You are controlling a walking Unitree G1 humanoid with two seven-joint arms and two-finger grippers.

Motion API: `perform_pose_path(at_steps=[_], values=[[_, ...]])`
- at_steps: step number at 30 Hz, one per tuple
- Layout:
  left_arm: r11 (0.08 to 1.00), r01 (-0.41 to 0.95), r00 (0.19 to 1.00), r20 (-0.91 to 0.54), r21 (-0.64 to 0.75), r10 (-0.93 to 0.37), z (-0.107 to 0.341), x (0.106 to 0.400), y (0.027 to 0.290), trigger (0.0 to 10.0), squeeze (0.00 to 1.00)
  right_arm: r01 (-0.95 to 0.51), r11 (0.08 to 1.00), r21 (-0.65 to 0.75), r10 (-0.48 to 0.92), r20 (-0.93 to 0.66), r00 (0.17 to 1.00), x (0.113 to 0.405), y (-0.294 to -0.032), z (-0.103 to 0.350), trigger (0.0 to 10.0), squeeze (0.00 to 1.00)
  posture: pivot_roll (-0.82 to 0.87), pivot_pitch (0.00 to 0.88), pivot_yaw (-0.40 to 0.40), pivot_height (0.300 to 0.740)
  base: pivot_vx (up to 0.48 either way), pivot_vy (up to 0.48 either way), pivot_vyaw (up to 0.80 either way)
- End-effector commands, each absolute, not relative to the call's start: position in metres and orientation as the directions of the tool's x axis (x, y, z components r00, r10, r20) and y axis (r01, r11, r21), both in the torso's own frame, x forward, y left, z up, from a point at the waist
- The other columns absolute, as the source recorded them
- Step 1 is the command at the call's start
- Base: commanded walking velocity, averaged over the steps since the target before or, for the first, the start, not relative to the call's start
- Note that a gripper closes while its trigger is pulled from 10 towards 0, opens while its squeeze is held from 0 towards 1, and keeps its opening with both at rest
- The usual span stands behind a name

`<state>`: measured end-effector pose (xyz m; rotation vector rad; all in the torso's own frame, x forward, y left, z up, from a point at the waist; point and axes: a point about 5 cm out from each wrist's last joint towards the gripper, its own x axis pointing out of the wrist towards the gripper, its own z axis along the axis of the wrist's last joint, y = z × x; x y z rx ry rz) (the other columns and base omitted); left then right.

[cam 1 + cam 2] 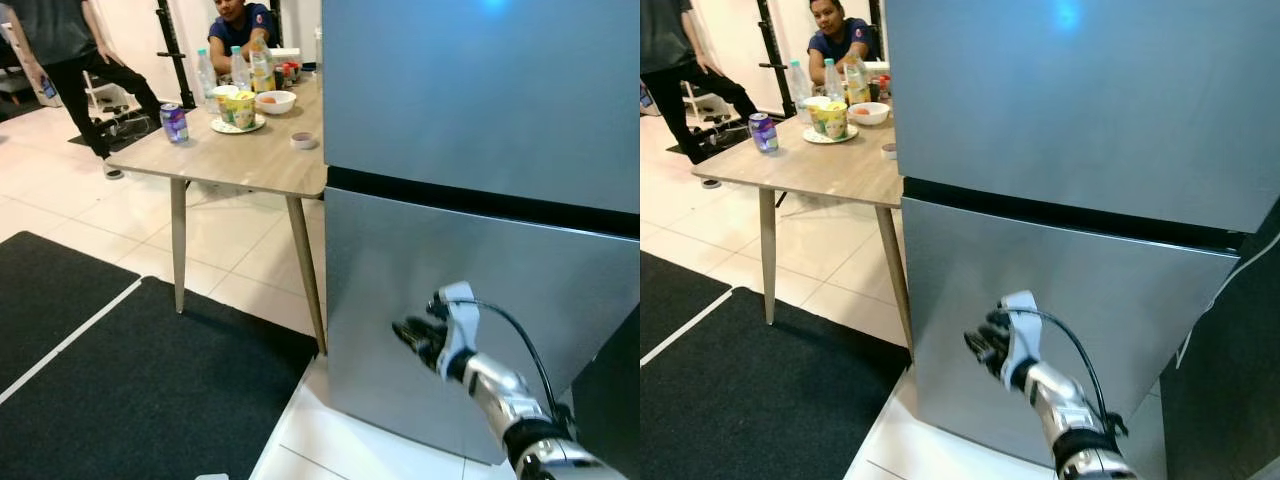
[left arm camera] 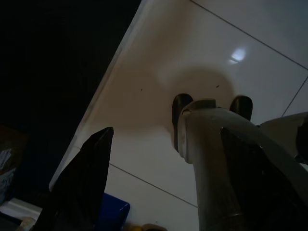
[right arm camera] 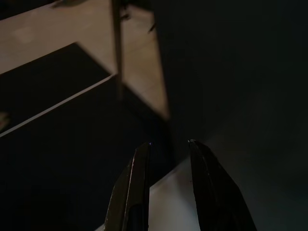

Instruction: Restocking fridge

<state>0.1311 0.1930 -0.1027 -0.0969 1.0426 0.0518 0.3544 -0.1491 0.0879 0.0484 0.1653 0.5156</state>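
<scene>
The silver two-door fridge (image 1: 480,200) is seen directly ahead with both doors closed, the right gripper (image 1: 412,335) raised in front of its lower door near the left edge, fingers (image 3: 132,187) slightly apart and clamped on nothing. The left gripper (image 2: 159,183) is hung low over the white floor tiles (image 2: 144,96), its fingers spread and empty. Restocking is judged barely begun: the door is yet to be opened, and the purple can (image 1: 174,122), bottles (image 1: 238,68) and bowl (image 1: 275,101) are left on the wooden table (image 1: 250,155), where one person is seated and another stands nearby.
</scene>
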Motion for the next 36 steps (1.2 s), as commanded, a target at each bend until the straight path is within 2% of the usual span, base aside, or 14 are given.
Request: perform_pose_path(at_steps=[1, 7, 10, 12, 15, 19, 26, 34, 36], values=[[0.994, -0.101, 0.492, -0.871, -0.049, 0.007, -0.104, 0.127, 0.196, 10.0, 0.00, -0.462, 0.886, 0.034, 0.462, -0.120, 0.879, 0.362, -0.147, 0.100, 10.0, 0.00, -0.10, 0.029, -0.001, 0.734, 0.000, 0.000, 0.00], [0.994, -0.100, 0.488, -0.873, -0.048, 0.006, -0.105, 0.122, 0.196, 10.0, 0.00, -0.410, 0.909, -0.077, 0.402, -0.096, 0.910, 0.382, -0.138, 0.130, 10.0, 0.00, -0.09, 0.063, -0.006, 0.734, 0.000, 0.000, 0.00], [0.994, -0.096, 0.485, -0.874, -0.048, 0.005, -0.106, 0.118, 0.196, 10.0, 0.00, -0.378, 0.918, -0.120, 0.364, -0.122, 0.923, 0.385, -0.140, 0.132, 10.0, 0.00, -0.08, 0.088, -0.009, 0.734, 0.000, 0.000, 0.00], [0.994, -0.097, 0.480, -0.877, -0.049, 0.004, -0.108, 0.106, 0.197, 10.0, 0.00, -0.319, 0.937, -0.144, 0.303, -0.122, 0.945, 0.391, -0.150, 0.140, 10.0, 0.00, -0.05, 0.156, -0.020, 0.734, 0.000, 0.000, 0.00], [0.994, -0.098, 0.477, -0.879, -0.049, 0.004, -0.109, 0.102, 0.197, 10.0, 0.00, -0.306, 0.941, -0.146, 0.291, -0.117, 0.950, 0.392, -0.152, 0.143, 10.0, 0.00, -0.05, 0.164, -0.020, 0.734, 0.000, 0.000, 0.00], [0.995, -0.091, 0.463, -0.886, -0.042, 0.005, -0.111, 0.089, 0.200, 10.0, 0.00, -0.279, 0.945, -0.171, 0.269, -0.079, 0.960, 0.399, -0.155, 0.160, 10.0, 0.00, -0.03, 0.216, -0.024, 0.734, 0.000, 0.000, 0.00], [0.996, -0.081, 0.475, -0.880, -0.038, 0.005, -0.110, 0.089, 0.204, 10.0, 0.00, -0.221, 0.953, -0.207, 0.221, -0.024, 0.975, 0.407, -0.158, 0.183, 10.0, 0.00, -0.02, 0.246, -0.021, 0.734, 0.000, 0.000, 0.00], [0.997, -0.064, 0.522, -0.853, -0.041, -0.002, -0.106, 0.102, 0.206, 10.0, 0.00, -0.031, 0.968, -0.250, 0.046, 0.053, 0.998, 0.416, -0.178, 0.215, 10.0, 0.00, -0.01, 0.255, -0.020, 0.734, 0.000, 0.000, 0.00], [0.997, -0.064, 0.522, -0.853, -0.041, -0.002, -0.106, 0.102, 0.206, 10.0, 0.00, -0.031, 0.968, -0.250, 0.046, 0.053, 0.998, 0.416, -0.178, 0.215, 10.0, 0.00, -0.01, 0.255, -0.020, 0.734, 0.000, 0.000, 0.00]])
